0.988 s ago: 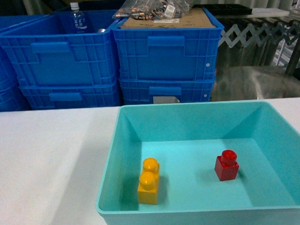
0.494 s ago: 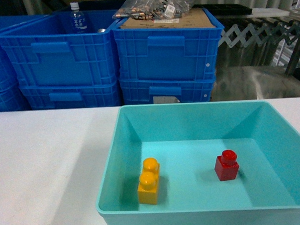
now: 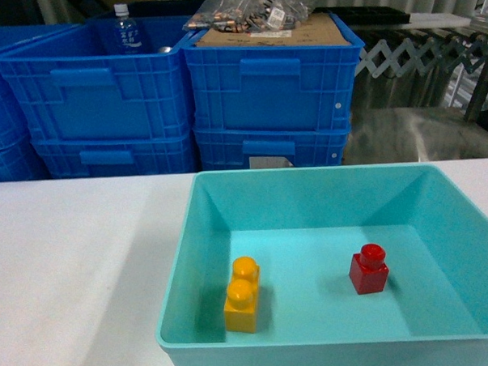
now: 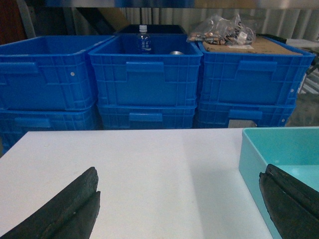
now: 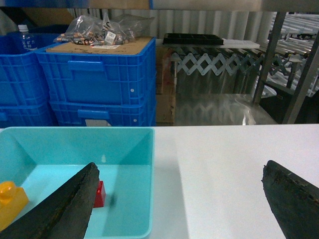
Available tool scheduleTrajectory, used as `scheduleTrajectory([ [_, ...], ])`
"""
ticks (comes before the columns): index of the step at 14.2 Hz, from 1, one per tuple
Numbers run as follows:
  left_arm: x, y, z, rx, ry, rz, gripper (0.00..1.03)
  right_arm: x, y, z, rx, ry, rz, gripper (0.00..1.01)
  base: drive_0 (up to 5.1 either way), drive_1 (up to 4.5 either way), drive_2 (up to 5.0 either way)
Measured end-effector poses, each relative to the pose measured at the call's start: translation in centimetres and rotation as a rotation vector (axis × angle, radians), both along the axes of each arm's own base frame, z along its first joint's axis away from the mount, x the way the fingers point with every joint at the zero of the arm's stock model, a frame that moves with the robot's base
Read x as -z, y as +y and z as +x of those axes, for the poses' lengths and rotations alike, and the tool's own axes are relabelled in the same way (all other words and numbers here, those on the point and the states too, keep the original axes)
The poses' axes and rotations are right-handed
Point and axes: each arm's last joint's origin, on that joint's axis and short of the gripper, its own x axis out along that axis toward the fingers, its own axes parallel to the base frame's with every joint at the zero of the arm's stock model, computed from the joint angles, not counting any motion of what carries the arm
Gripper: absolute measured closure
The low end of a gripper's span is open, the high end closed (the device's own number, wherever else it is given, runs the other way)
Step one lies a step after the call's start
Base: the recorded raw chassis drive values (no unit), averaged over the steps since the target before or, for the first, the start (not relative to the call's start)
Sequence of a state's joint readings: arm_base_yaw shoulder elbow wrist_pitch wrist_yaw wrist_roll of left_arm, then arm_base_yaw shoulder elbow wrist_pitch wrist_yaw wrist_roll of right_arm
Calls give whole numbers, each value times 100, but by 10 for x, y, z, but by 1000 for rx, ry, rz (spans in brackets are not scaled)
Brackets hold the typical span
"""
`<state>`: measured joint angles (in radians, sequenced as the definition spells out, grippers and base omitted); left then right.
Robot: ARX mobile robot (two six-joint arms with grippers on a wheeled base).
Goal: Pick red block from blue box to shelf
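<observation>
Red block [image 3: 368, 269] | right half of blue box [image 3: 178, 315] floor, upright | lower-left of right gripper [image 5: 179, 199], nearer arm | both grippers spread, empty; right gripper.

Head view: blue box [image 3: 182, 259] cut off at bottom and right edges. Right wrist view: red block [image 5: 99, 194] mostly hidden behind the right gripper's left finger [image 5: 60, 209]; yellow brick [image 5: 11, 196] cut by left edge. Both grippers' finger bases run off the frame bottoms.

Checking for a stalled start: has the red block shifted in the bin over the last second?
No. The red block sits at the same spot relative to the blue box and the yellow brick.
</observation>
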<state>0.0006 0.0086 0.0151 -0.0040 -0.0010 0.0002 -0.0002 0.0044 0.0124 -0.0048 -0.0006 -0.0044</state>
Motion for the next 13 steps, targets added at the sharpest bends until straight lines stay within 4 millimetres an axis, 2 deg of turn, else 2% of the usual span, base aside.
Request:
scheduleTrajectory([
  [13,0,0,0,0,0,0,5,0,0,0,0,0,0,3,0,0,0],
])
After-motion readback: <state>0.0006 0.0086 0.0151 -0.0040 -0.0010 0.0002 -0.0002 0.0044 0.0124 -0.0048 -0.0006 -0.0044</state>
